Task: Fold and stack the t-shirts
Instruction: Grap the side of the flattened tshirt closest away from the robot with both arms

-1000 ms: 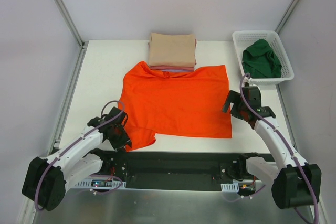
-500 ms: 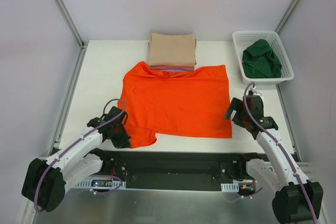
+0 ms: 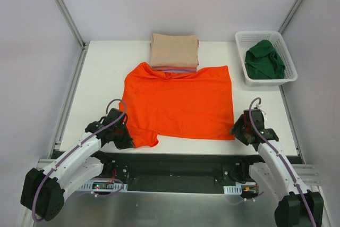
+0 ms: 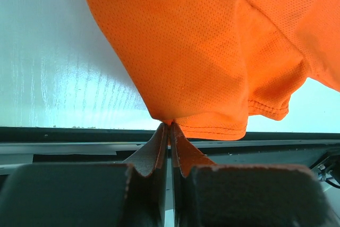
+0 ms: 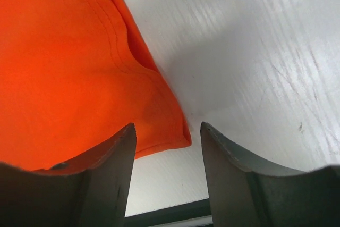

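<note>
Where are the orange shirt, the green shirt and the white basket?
orange shirt [image 3: 180,102], top view, middle of the spread cloth.
green shirt [image 3: 264,61], top view, centre of the crumpled heap.
white basket [image 3: 255,36], top view, its far wall.

lower folded shirts [image 3: 183,69]: mostly under beige shirt [image 3: 174,50] | orange shirt [image 4: 212,51]: cropped, wrist views

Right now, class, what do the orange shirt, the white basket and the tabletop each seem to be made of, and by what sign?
The orange shirt looks a fine matte knit, probably synthetic mesh: tiny pinholes, stitched hem. The white basket is likely moulded plastic: lattice walls. The tabletop is hard, smooth, faintly glossy white, perhaps laminate: reflections, fine scratches.
</note>
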`<move>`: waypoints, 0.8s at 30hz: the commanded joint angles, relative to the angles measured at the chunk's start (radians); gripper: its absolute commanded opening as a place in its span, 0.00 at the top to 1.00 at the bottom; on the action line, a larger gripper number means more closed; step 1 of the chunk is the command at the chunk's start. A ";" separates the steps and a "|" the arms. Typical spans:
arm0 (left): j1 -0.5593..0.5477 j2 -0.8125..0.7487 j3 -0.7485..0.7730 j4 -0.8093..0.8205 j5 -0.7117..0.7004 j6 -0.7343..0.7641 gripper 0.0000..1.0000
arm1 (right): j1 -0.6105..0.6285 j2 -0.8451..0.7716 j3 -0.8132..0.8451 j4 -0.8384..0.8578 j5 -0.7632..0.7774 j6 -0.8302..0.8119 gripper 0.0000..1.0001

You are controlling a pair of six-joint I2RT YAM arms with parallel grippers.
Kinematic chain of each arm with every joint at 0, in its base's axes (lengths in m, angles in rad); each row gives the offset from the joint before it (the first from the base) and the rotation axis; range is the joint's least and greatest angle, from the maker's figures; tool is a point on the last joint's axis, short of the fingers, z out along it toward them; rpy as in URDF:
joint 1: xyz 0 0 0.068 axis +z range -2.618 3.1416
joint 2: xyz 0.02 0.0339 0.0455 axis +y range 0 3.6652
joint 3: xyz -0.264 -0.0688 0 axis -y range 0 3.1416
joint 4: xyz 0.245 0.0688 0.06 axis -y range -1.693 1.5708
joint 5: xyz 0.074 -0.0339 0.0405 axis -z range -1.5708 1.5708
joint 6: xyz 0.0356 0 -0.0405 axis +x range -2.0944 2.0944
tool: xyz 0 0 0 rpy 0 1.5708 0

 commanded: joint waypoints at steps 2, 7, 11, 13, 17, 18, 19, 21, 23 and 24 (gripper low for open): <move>-0.012 0.006 -0.001 -0.001 0.018 0.026 1.00 | -0.004 0.028 -0.024 0.017 -0.064 0.055 0.49; -0.012 0.009 -0.002 0.000 0.021 0.015 1.00 | -0.004 0.056 -0.032 -0.007 -0.065 0.040 0.56; -0.012 0.009 -0.002 0.000 0.020 0.012 1.00 | -0.004 0.071 -0.049 0.031 -0.062 0.046 0.61; -0.012 0.010 0.001 0.000 0.024 0.009 1.00 | -0.004 0.086 -0.053 0.059 -0.064 0.046 0.66; -0.012 -0.002 -0.001 -0.006 0.070 0.000 1.00 | -0.001 0.096 -0.041 0.064 -0.094 0.026 0.88; -0.012 -0.011 -0.005 -0.009 0.095 -0.016 1.00 | -0.002 0.084 -0.035 0.042 -0.088 0.023 0.97; -0.012 -0.020 -0.005 -0.020 0.113 -0.032 1.00 | -0.002 0.065 -0.026 0.016 -0.082 0.019 0.99; -0.012 -0.043 0.004 -0.070 0.129 -0.057 1.00 | -0.002 0.018 0.000 -0.060 -0.067 0.006 0.99; -0.012 -0.072 0.030 -0.144 0.118 -0.066 1.00 | -0.004 -0.028 0.031 -0.160 -0.061 -0.007 0.99; -0.012 -0.086 0.047 -0.179 0.118 -0.065 1.00 | -0.002 -0.047 0.049 -0.205 -0.061 -0.010 0.99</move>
